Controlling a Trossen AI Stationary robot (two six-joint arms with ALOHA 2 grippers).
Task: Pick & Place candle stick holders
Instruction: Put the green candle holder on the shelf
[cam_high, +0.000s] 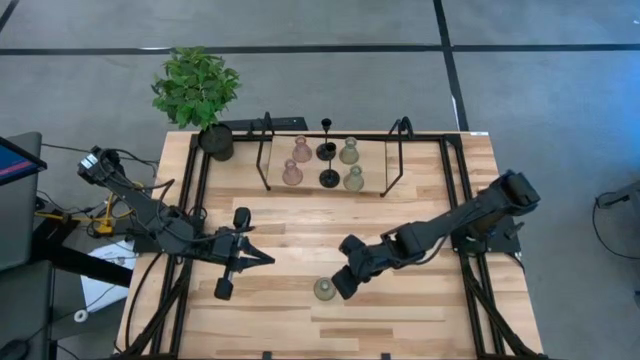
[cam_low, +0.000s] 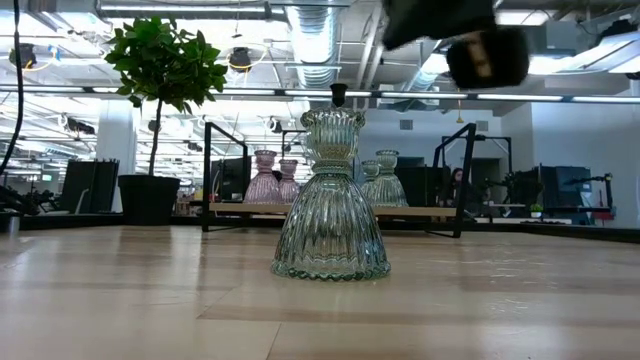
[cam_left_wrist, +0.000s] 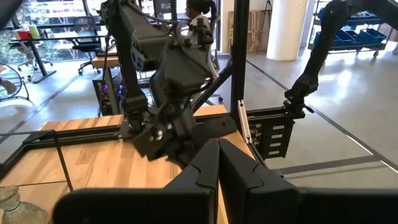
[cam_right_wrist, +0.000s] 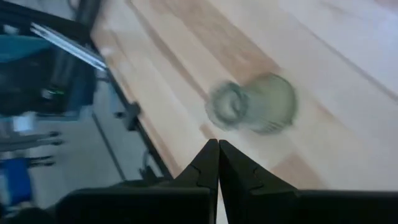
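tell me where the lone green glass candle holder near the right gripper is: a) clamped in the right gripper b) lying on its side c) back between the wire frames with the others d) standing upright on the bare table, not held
d: the green glass holder stands upright on the wood table, and the right gripper sits beside it with its fingers shut on nothing.

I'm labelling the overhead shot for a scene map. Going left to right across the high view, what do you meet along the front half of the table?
Left end effector, shut → olive-green glass candle holder, standing alone → right end effector, shut, just beside it.
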